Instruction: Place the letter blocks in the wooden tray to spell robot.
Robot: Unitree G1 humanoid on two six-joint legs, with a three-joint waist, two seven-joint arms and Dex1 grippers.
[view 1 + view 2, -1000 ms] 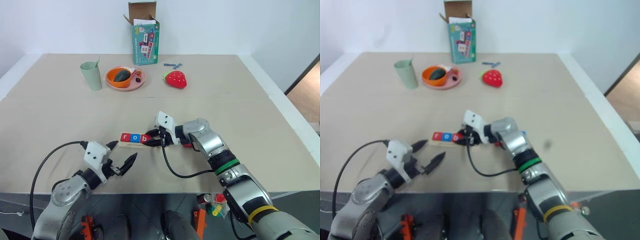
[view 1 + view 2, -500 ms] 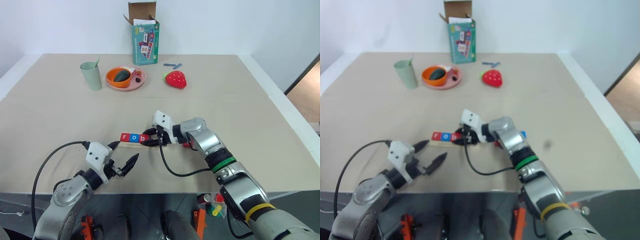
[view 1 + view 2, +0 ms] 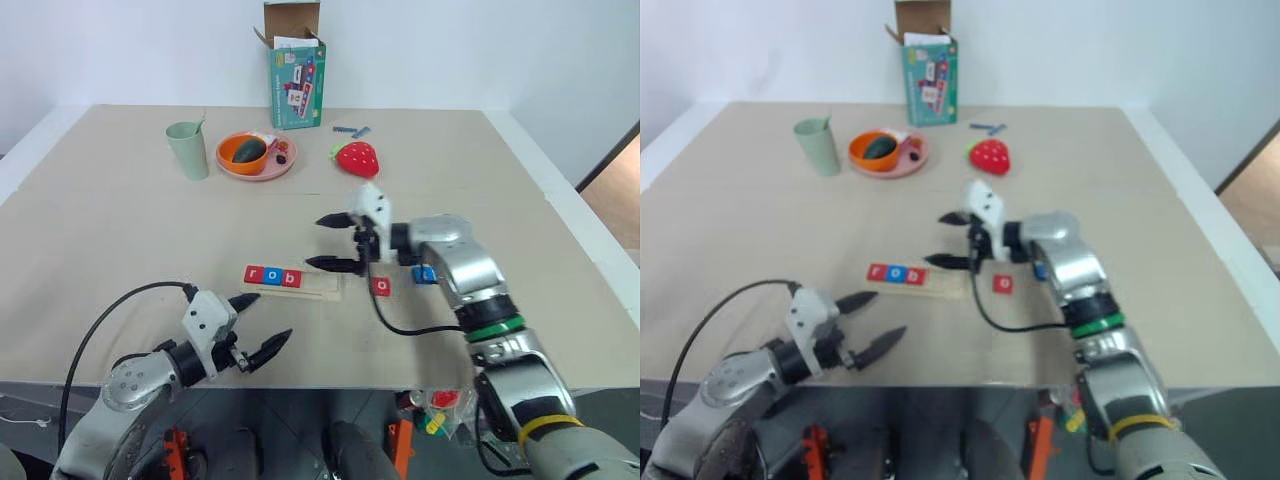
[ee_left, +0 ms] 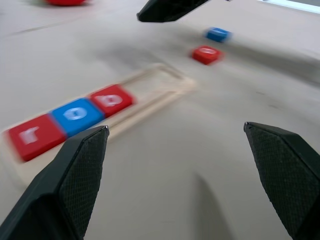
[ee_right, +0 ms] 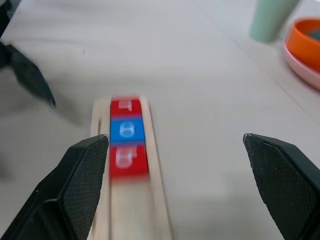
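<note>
From the head camera I see the wooden tray (image 3: 290, 284) holding three letter blocks (image 3: 271, 276), with a red block (image 3: 381, 286) and a blue block (image 3: 424, 274) loose beside it. My right gripper (image 3: 336, 242) hangs spread and empty above the tray's end. The left wrist camera shows my left gripper (image 4: 175, 165) spread, empty. The right wrist camera looks along the tray. The blocks look light, stiff and thin, so I'd pinch opposite edges.

Far end of the desk (image 3: 120, 220): green cup (image 3: 186, 150), pink plate (image 3: 285, 166) with orange bowl (image 3: 240, 153). Beside it, strawberry toy (image 3: 356, 159), blue sticks (image 3: 350, 130), open teal box (image 3: 298, 66).
</note>
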